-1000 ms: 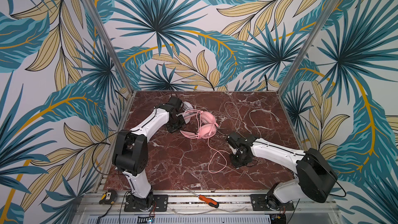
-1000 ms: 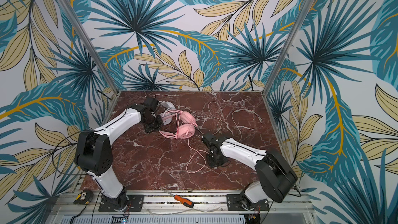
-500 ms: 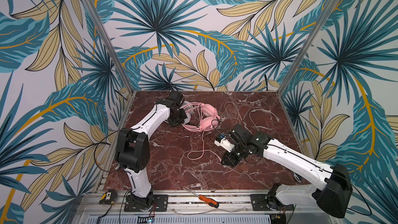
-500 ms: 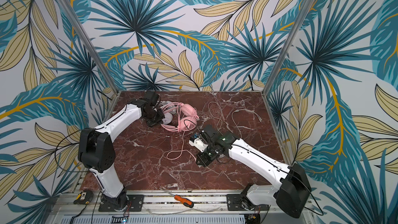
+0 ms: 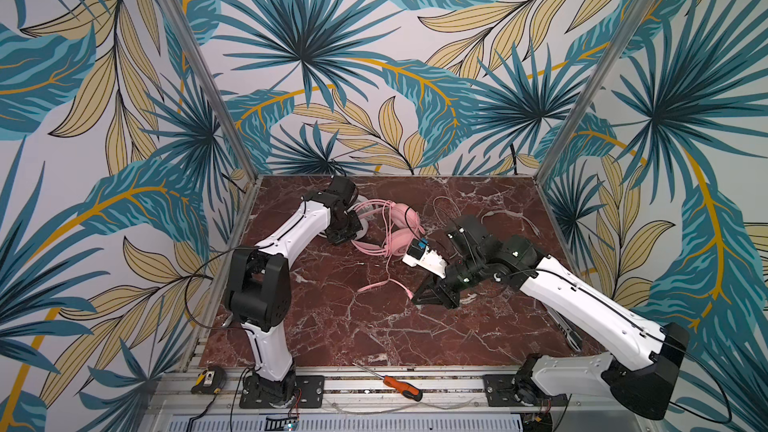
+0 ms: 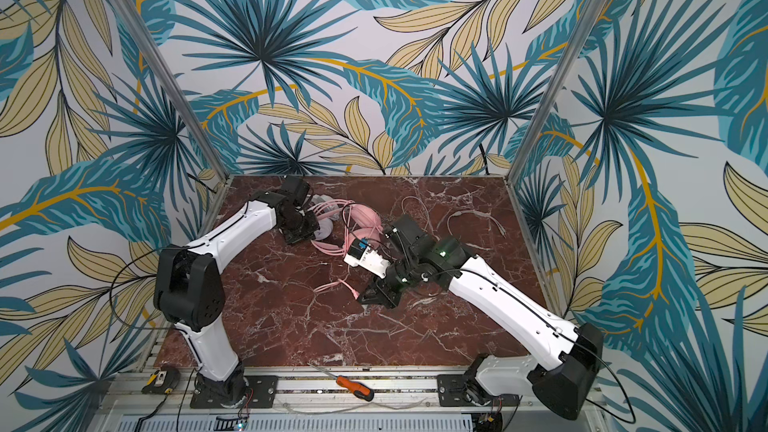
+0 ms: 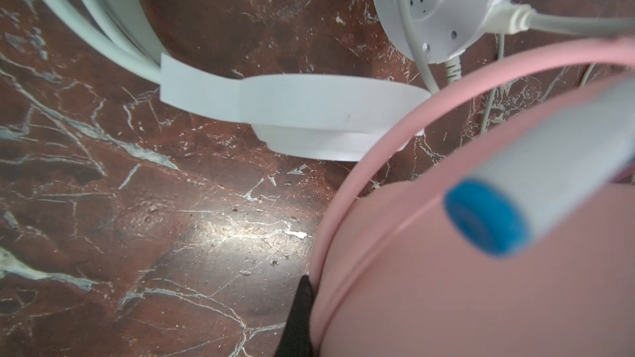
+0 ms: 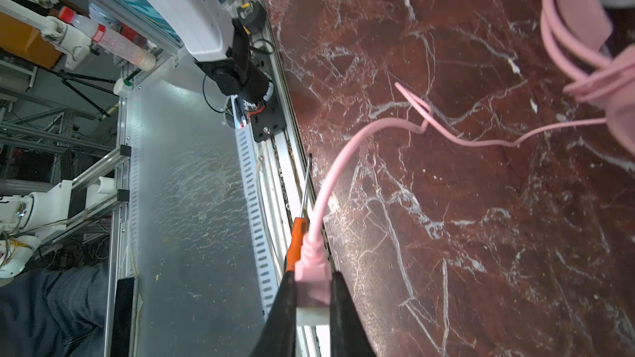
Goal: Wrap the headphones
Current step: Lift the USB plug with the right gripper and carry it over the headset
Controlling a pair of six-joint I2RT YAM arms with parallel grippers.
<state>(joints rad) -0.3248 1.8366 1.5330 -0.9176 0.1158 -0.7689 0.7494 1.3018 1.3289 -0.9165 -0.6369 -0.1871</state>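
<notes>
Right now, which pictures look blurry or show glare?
Left wrist view: the pink headset looms close and blurred, the white headset beyond it is sharper, and glare whitens a patch of the marble table. Right wrist view: the pink plug in the right gripper is crisp, with glare on the marble nearby. Both top views: even light, sharp.

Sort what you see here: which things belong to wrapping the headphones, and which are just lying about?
Job: pink headset, held by the left gripper; its pink cable, plug pinched in the right gripper; white headset; white cable.
Lying about: screwdriver and tape measure, both on the front rail.
</notes>
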